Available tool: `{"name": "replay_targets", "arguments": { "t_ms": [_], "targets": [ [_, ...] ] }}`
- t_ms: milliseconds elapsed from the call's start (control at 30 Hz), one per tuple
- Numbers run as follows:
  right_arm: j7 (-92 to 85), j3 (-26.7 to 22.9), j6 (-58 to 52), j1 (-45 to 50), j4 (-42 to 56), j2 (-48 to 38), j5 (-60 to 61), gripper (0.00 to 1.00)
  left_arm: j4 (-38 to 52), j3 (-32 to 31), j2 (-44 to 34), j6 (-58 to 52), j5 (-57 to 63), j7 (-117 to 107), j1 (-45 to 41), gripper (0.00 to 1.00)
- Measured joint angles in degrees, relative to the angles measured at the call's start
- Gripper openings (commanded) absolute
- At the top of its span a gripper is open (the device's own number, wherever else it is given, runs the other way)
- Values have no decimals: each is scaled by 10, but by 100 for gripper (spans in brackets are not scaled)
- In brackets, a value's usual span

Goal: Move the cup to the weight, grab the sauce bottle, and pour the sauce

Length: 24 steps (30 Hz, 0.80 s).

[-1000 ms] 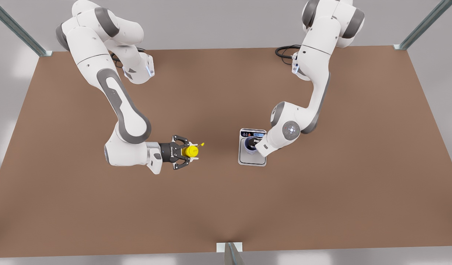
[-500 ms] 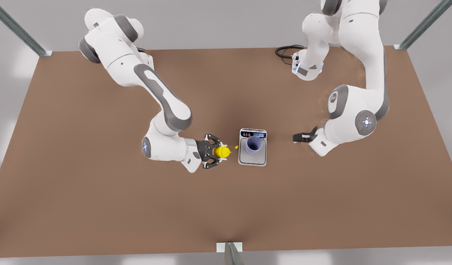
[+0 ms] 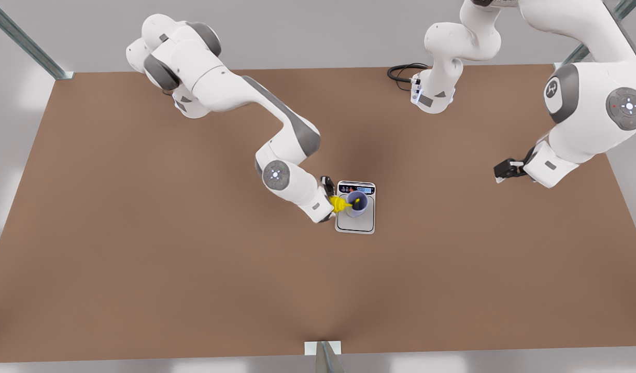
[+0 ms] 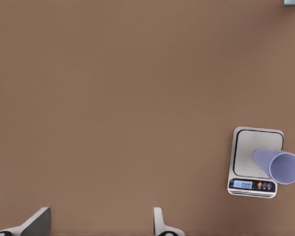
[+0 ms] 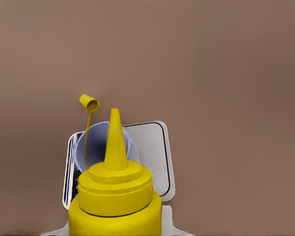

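Right gripper [image 3: 332,203], on the arm at the front view's left, clamped on small bright yellow plastic squeeze bottle [image 3: 340,204], at the left edge of flat silver-grey rectangular digital scale [image 3: 355,224]. Fingers mostly hidden behind the wrist in front view; in right wrist view pale fingertips [image 5: 168,222] flank the bottle body [image 5: 115,206], closed to bottle width. Bottle tipped, pointed nozzle [image 5: 115,140] aimed over the rim of small pale lavender-blue tapered handleless cup [image 5: 99,142]. Tiny yellow cap [image 5: 89,103] off the nozzle, dangling on its thin tether beside the cup. Cup [image 3: 357,204] upright on the scale's plate, toward the display end, within the plate's outline. Dark display strip with lit screen [image 4: 251,185] readable in left wrist view, cup [image 4: 279,165] beside it on the plate [image 4: 248,156]. Left gripper [image 3: 504,170], on the arm at the front view's right, waiting well apart from the scale above brown tabletop [image 3: 141,259]. Left fingertips [image 4: 37,223] spread wide, nothing between them.
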Motion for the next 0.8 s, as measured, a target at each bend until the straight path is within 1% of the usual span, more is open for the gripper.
{"name": "replay_targets", "arguments": {
  "t_ms": [67,233,267,300,333,367,400,433,467,500,533,567,633,667,767,800],
  "targets": [
    [1,5,-1,1,-23,-23,-1,47,-1,1,12,-1,0,-7,-1,100],
    [7,12,-1,-1,-18,-23,-6,47,0,1,32,3,0,-7,0,100],
    [6,11,-6,-12,-10,-24,-3,47,0,1,32,1,0,-8,0,100],
    [7,11,-48,-29,23,-24,6,48,0,1,33,0,0,-5,0,100],
    [6,12,-70,-67,30,-24,33,48,0,0,40,-4,0,-1,-10,100],
    [-11,12,-102,-107,35,-24,77,48,8,-1,55,-20,-3,-4,-61,100],
    [-53,12,-144,-152,44,-24,123,48,11,-1,59,-54,-11,-27,-130,100],
    [-121,12,-179,-192,46,-23,166,48,20,-1,73,-56,-17,-71,-163,100],
    [-189,12,-200,-226,45,-23,202,48,47,0,106,-56,-22,-87,-198,100],
    [-268,11,-223,-262,40,-22,239,48,77,0,118,-58,-25,-96,-225,100],
    [-334,12,-244,-292,29,-19,268,48,92,6,117,-70,-27,-95,-215,100],
    [-401,11,-263,-326,11,-15,301,48,107,43,106,-76,-30,-90,-206,100],
    [-500,11,-293,-373,3,3,340,48,130,98,98,-77,-34,-87,-178,100],
    [-536,11,-316,-393,-1,11,361,48,132,104,97,-78,-35,-83,-165,100],
    [-635,11,-352,-422,-6,58,441,48,133,108,89,-81,-39,-80,-146,100],
    [-668,11,-354,-424,-5,73,455,48,128,46,68,-81,-40,-74,-73,100]
  ]
}}
